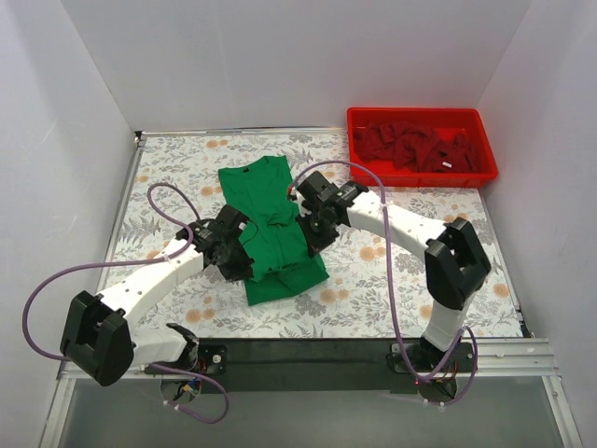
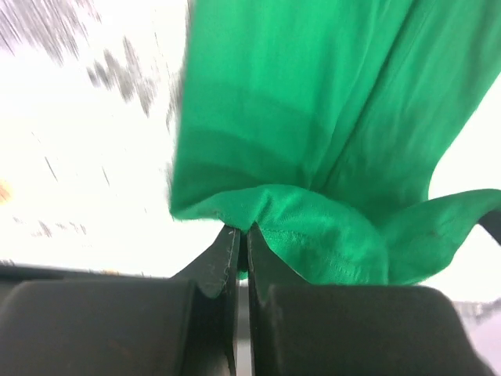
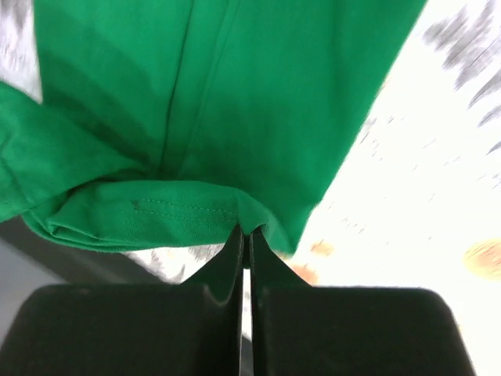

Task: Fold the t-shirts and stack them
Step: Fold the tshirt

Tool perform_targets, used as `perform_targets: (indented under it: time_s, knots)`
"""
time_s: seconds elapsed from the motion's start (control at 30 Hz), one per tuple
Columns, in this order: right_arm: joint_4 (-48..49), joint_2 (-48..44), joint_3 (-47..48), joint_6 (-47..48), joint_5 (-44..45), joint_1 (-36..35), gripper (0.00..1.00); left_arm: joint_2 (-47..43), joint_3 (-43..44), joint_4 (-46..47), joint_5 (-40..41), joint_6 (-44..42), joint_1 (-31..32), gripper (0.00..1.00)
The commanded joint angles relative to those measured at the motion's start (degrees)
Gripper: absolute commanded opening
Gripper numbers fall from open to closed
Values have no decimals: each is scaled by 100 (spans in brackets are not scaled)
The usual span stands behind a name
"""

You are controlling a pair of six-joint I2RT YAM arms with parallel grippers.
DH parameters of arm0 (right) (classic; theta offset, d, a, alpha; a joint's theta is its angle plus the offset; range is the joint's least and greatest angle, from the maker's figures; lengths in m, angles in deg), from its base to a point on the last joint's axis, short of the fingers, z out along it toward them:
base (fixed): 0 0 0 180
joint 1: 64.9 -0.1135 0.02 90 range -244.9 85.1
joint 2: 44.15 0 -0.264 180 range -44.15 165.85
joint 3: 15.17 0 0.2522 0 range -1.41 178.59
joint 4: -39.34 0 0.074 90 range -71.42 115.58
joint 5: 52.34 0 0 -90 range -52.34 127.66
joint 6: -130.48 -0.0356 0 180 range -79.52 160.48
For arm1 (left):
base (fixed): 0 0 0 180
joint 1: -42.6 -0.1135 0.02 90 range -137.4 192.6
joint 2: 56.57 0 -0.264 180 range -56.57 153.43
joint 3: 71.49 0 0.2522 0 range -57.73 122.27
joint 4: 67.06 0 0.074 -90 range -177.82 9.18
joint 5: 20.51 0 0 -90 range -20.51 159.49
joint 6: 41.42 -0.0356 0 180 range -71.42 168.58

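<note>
The bright green t-shirt (image 1: 266, 215) lies lengthwise on the flowered table, its lower part bunched. My left gripper (image 1: 244, 245) is shut on the shirt's left edge, and the pinched green cloth (image 2: 313, 235) shows in the left wrist view above the tips (image 2: 241, 235). My right gripper (image 1: 308, 227) is shut on the right edge, pinching a stitched hem (image 3: 156, 211) at the tips (image 3: 246, 233). The dark red t-shirts (image 1: 420, 145) lie piled in the red bin.
The red plastic bin (image 1: 422, 175) stands at the back right corner. White walls close in the table on three sides. The flowered tablecloth (image 1: 168, 187) shows bare to the left and front of the shirt.
</note>
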Motion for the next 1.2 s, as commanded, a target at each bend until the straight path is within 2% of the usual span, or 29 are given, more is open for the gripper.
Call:
perform_targets:
  time_s: [0.0, 0.17, 0.4, 0.83, 1.17]
  knots:
    - [-128, 405, 862, 336, 591, 117, 1, 145, 273, 491, 814, -541, -332, 0]
    - [196, 880, 1384, 530, 768, 310, 1, 348, 159, 1473, 1218, -1147, -508, 0]
    - [662, 1223, 1595, 609, 618, 513, 1, 576, 212, 2144, 1491, -1753, -746, 0]
    - [1129, 1689, 1815, 671, 276, 653, 1, 849, -104, 2671, 1588, -1798, -957, 0]
    - [1384, 1760, 1780, 609, 434, 688, 1, 1051, -219, 3120, 1632, -1939, -1027, 0]
